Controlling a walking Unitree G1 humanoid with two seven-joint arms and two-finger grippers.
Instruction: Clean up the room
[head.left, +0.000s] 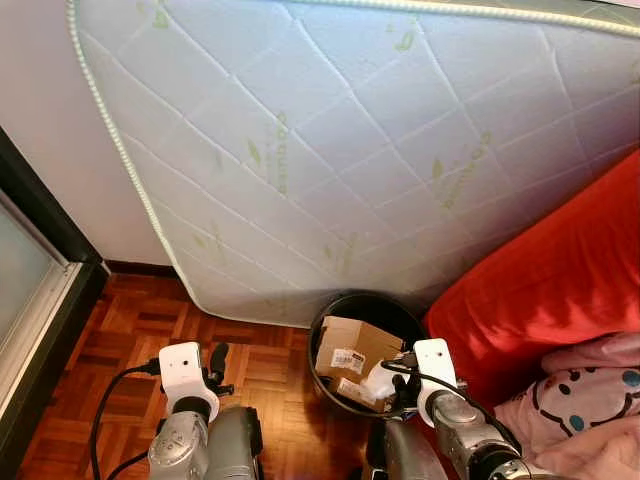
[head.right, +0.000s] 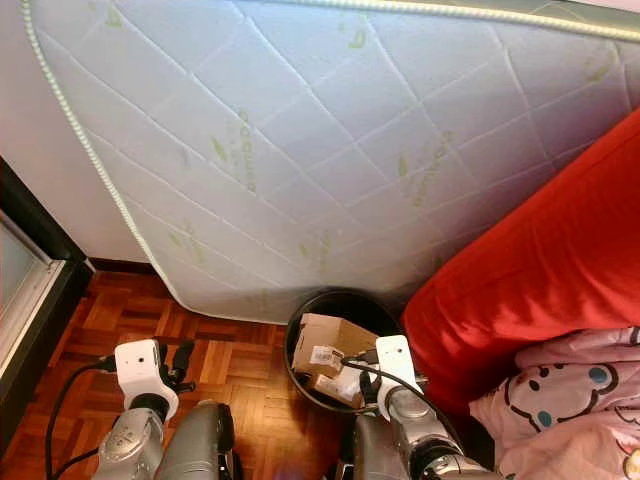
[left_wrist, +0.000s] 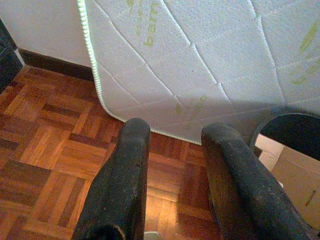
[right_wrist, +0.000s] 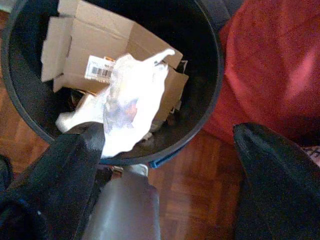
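Observation:
A black round bin (head.left: 322, 330) stands on the parquet between a leaning mattress and a red sofa. Inside lies a cardboard box (head.left: 352, 345) with a barcode label. A crumpled white wrapper (right_wrist: 131, 102) lies over the bin's near rim (right_wrist: 216, 75), touching one finger (right_wrist: 75, 165) of my right gripper (right_wrist: 170, 132). That gripper is open, fingers wide apart, just above the bin's near edge. My left gripper (left_wrist: 176, 129) is open and holds nothing, low over the floor to the left of the bin.
A white quilted mattress (head.left: 330, 150) leans against the wall behind the bin. The red sofa (head.left: 560, 290) is on the right, with a pink patterned blanket (head.left: 585, 400) on it. A dark door frame (head.left: 40, 240) lies at the left. Bare parquet (head.left: 140, 320) lies left of the bin.

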